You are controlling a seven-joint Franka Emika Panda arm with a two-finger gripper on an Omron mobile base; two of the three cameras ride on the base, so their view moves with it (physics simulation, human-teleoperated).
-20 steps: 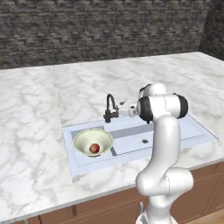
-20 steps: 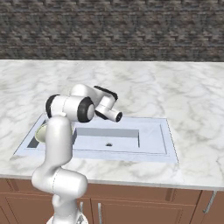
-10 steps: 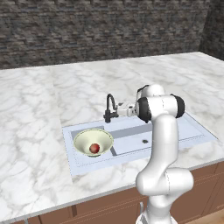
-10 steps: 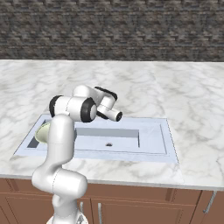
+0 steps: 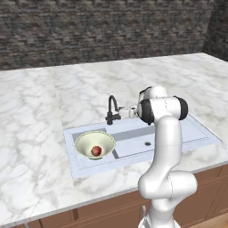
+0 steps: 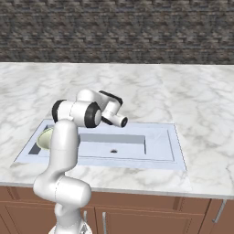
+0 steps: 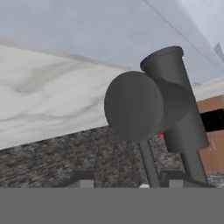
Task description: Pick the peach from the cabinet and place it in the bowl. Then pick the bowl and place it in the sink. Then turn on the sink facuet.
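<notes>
Left base view, left to right: bowl (image 5: 95, 144) sits in the left basin of the sink (image 5: 178, 133) with the peach (image 5: 95, 151) inside it, black faucet (image 5: 112, 110) stands on the back rim just right of the bowl, and the gripper (image 5: 130, 112) is level with the faucet's lever, just beside it on the right. Hand view has the faucet (image 7: 157, 105) close up, its round lever end facing the camera; finger tips (image 7: 83, 178) are barely visible at the bottom edge, so can't tell if they're spread or pressed together. Right base view: arm reaches over the sink (image 6: 157, 146), bowl (image 6: 45, 138) edge peeks out left of it.
</notes>
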